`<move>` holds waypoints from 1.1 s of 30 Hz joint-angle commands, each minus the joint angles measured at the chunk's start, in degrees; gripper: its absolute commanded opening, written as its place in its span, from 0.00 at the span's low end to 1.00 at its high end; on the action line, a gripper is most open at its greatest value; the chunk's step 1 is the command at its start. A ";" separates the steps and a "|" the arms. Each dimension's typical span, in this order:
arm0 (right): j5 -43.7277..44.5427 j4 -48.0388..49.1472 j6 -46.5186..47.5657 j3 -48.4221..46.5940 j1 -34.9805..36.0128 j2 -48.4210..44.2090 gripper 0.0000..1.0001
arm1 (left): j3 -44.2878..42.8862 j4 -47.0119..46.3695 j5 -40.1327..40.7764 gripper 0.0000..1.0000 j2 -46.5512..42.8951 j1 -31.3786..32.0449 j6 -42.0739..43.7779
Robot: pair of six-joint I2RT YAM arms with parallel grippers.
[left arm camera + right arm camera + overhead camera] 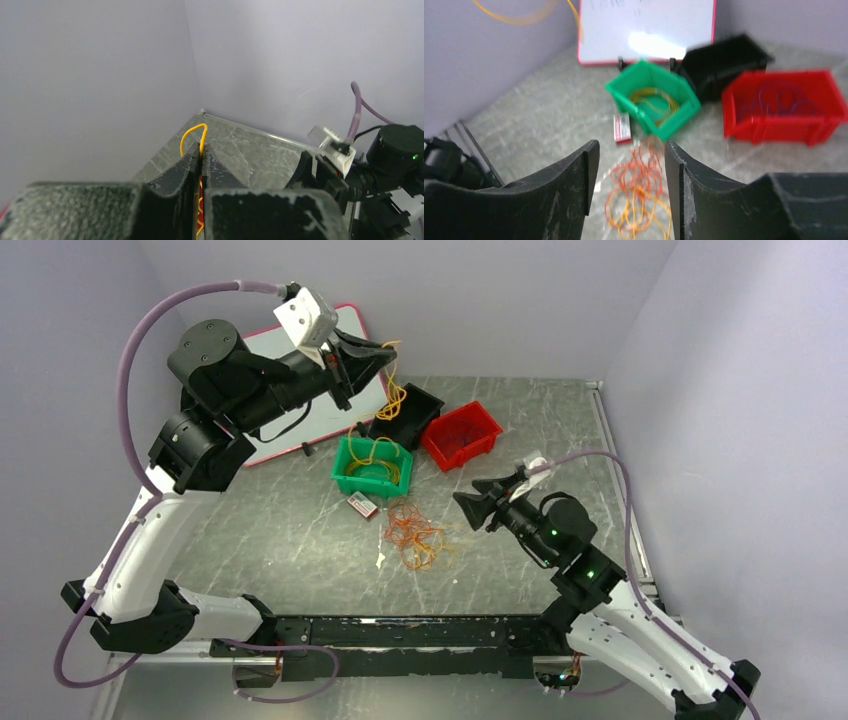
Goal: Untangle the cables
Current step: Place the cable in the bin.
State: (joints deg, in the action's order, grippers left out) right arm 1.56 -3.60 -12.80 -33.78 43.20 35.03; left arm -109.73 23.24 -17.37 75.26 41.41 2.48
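**One yellow cable lifted clear of the tangle**

From above, our left claw [385, 355] hoists a yellow cable [396, 392] high, likely to draw it free; the tangle [415, 535] lies on the worktop [280, 530]. Left wrist: clenched on that cable. Right wrist: our right claw [631, 150] gapes, released, facing the tangle.

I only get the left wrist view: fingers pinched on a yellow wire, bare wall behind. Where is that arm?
Observer: The left gripper is raised at the far side, and its yellow cable hangs down toward the black bin.
Operator: Is anything sorted already?
Observer: Yellow loops lie inside the green bin.
Operator: And the right arm?
Observer: The right gripper is open and holds nothing. It points at an orange tangle lying loose in front of the green bin.
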 commanded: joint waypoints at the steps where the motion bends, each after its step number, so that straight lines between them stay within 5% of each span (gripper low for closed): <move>1: -2.25 20.53 6.19 2.02 0.22 -1.67 0.55 | 0.44 2.39 -6.07 0.07 -0.58 0.23 0.18; 10: -16.09 28.55 15.16 -5.30 0.23 4.33 0.56 | 5.22 1.81 -16.54 0.07 -0.47 0.17 -0.65; 20: -28.03 37.12 13.32 -7.58 0.22 12.71 0.65 | 7.59 -0.11 -21.00 0.07 0.10 0.22 -2.24; 33: -25.44 46.06 10.61 -6.31 0.26 19.72 0.64 | 8.13 -0.04 -22.13 0.07 -0.21 0.16 -2.07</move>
State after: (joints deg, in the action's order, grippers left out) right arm -23.97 36.29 -0.62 -40.23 43.20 53.87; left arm -102.10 24.73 -37.67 75.48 41.41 0.62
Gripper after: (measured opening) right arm 0.649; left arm 0.077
